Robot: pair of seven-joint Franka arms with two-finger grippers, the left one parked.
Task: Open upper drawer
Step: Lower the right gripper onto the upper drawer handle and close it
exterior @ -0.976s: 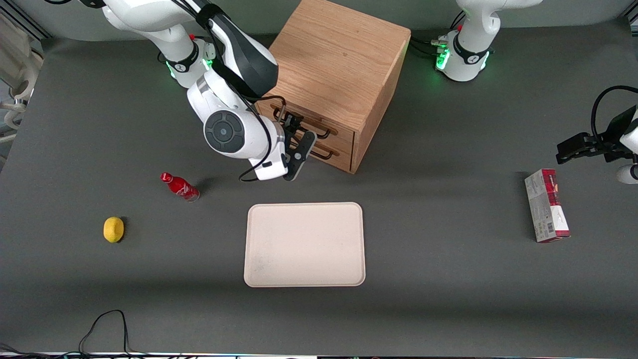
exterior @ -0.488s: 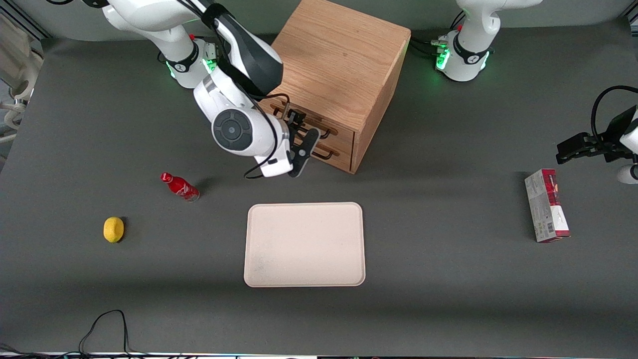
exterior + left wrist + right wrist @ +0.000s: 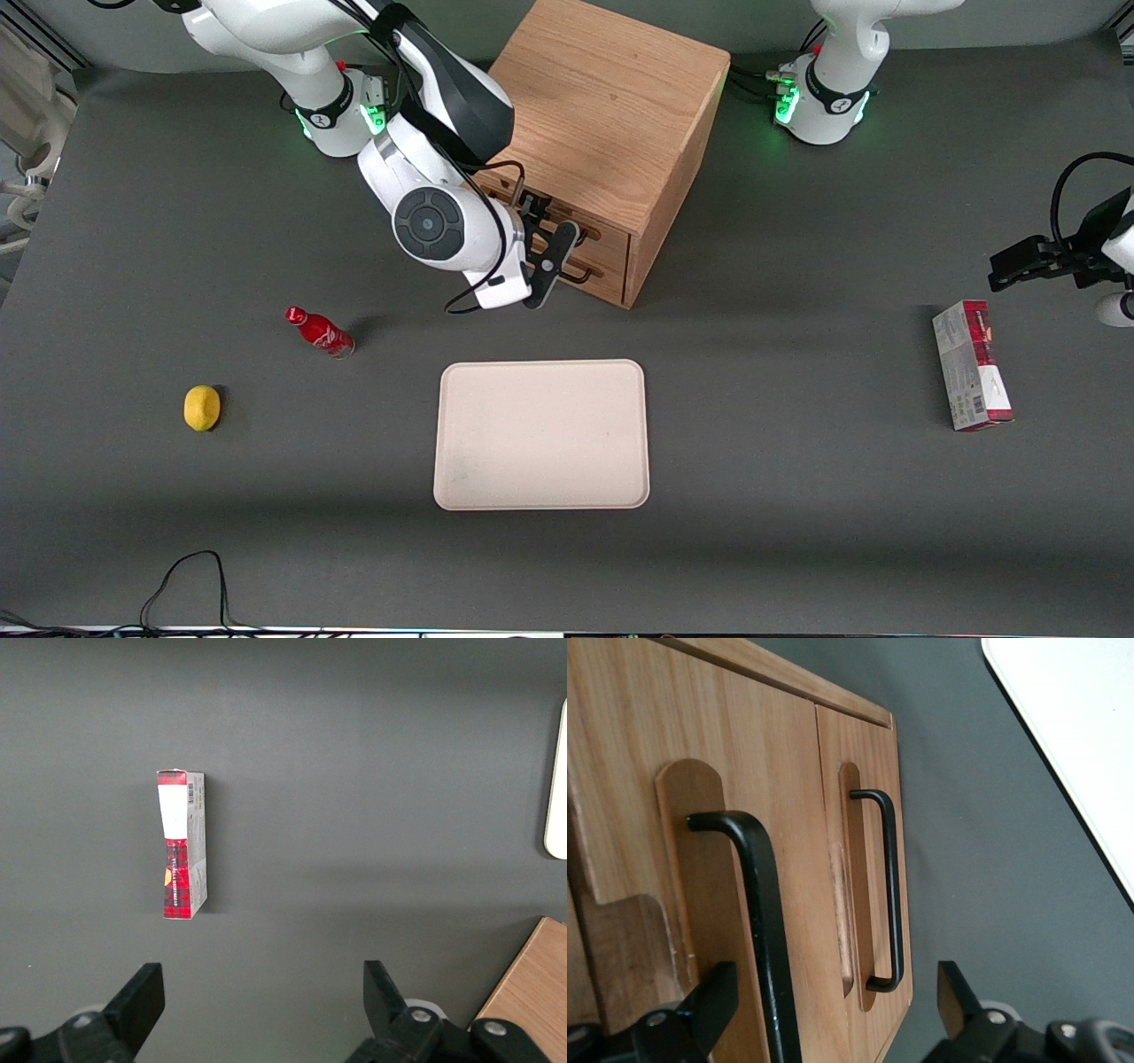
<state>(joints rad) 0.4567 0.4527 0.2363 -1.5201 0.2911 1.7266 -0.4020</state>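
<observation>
The gripper point(image 3: 542, 241) hangs right in front of the cabinet point(image 3: 602, 115), level with the drawer fronts, its fingers point(image 3: 961, 997) spread wide and holding nothing. In the wrist view the upper drawer point(image 3: 735, 859) fills the space just ahead of the gripper, and its black handle point(image 3: 757, 930) runs down between the two open fingertips without either one touching it. The drawer sits flush in the cabinet, shut. Next to it, a little farther from the gripper, is the lower drawer point(image 3: 868, 859) with its own handle point(image 3: 888, 890), also shut. From the gripper toward the front camera lies a pale tray point(image 3: 541, 434) on the grey table point(image 3: 797, 496). A red bottle point(image 3: 319, 331) lies near the gripper, toward the working arm's end, and a lemon point(image 3: 202, 408) lies farther out the same way. A red and white box point(image 3: 972, 365) lies well away, toward the parked arm's end.
</observation>
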